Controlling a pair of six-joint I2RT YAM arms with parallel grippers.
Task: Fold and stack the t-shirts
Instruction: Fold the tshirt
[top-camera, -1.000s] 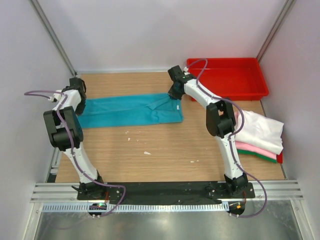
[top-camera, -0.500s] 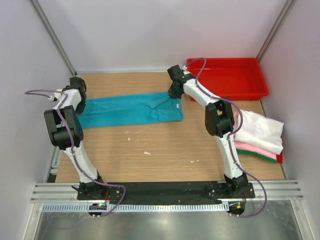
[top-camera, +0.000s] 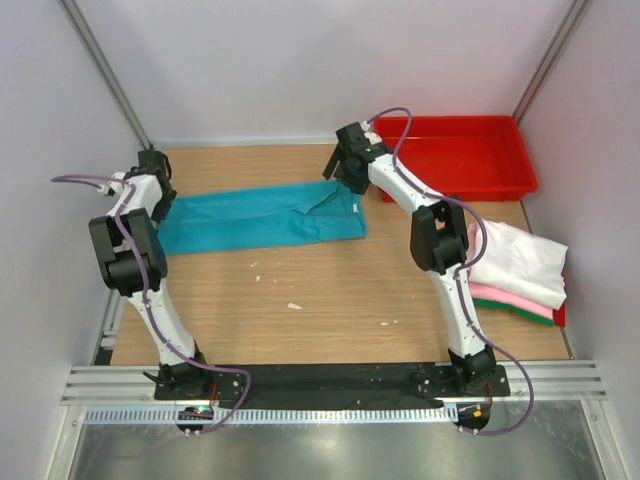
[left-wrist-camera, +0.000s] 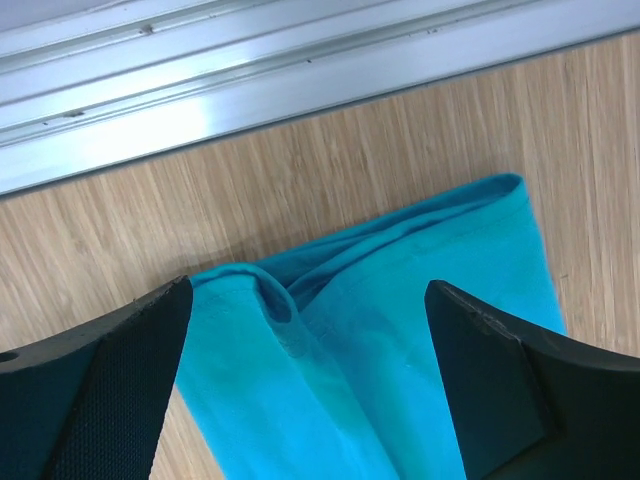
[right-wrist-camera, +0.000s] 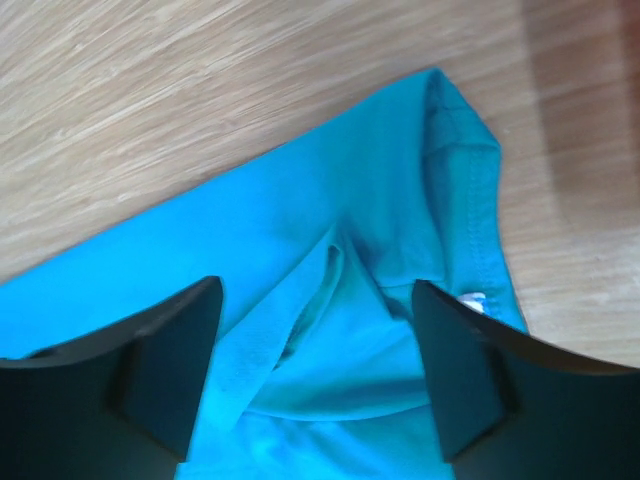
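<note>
The left fingers (left-wrist-camera: 95, 385) stand wide apart above one end of the teal shirt (top-camera: 262, 215) — the right fingers (right-wrist-camera: 465, 370) apart above the other. It lies as a long folded strip across the tabletop (top-camera: 330, 290) — folded shirts (top-camera: 520, 262) stacked at right.

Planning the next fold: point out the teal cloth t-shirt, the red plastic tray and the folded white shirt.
teal cloth t-shirt (top-camera: 260, 218): top view, middle of its body.
red plastic tray (top-camera: 480, 155): top view, bare floor.
folded white shirt (top-camera: 520, 262): top view, top of the stack.
</note>
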